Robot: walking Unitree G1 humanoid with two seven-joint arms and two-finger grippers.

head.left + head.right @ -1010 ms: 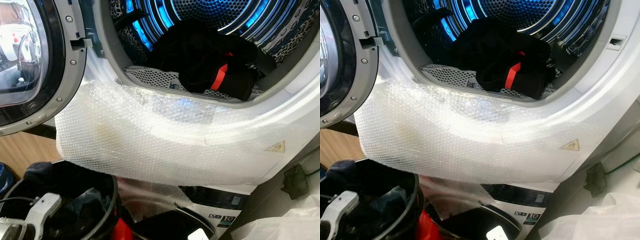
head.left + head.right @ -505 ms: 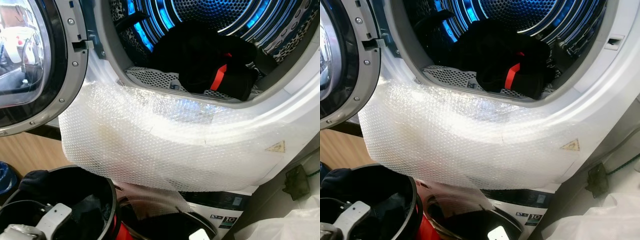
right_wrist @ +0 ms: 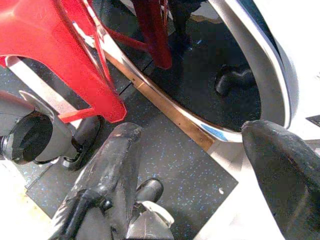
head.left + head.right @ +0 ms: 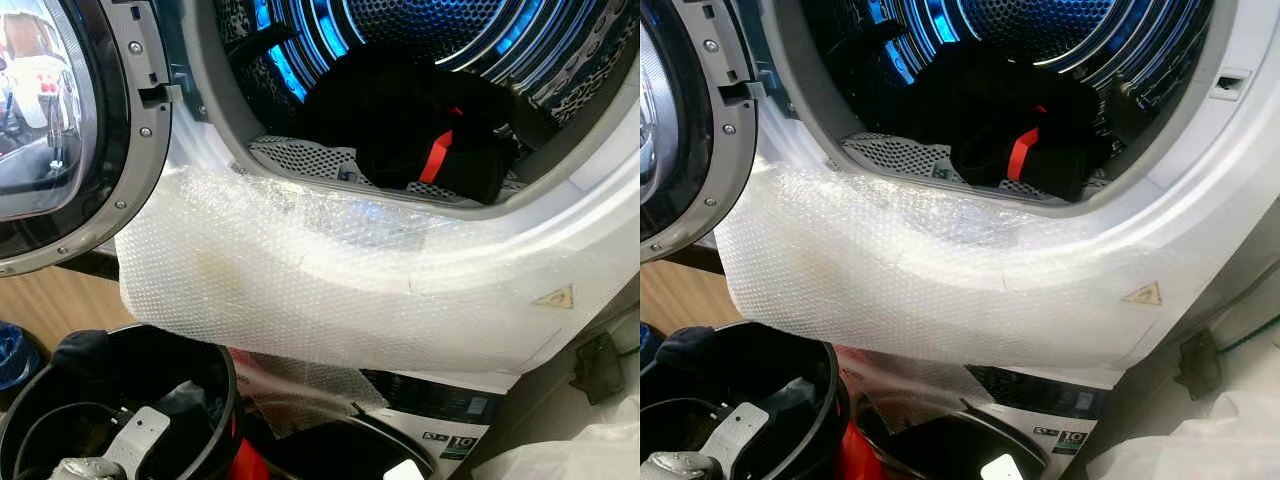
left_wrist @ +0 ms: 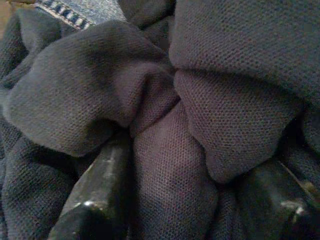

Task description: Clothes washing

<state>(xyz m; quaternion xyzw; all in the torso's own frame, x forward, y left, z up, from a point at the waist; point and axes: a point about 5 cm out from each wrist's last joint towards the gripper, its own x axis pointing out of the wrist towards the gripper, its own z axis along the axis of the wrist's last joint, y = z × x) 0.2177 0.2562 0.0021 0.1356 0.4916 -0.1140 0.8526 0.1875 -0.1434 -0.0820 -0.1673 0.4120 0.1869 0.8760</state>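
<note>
Two black fingers (image 5: 95, 200) of the left claw (image 5: 175, 200) sunk in the basket (image 4: 215, 385) below the dryer mouth — open around a fold of dark knit cloth (image 5: 165, 165). More dark laundry (image 4: 420, 120), with a red stripe, heaped inside the blue-lit drum (image 4: 400, 30). Bubble wrap (image 4: 300, 290) draped over the rim. Right claw (image 3: 200, 165) hanging released — fingers spread above speckled floor (image 3: 185, 185), near red plastic (image 3: 60, 55).
</note>
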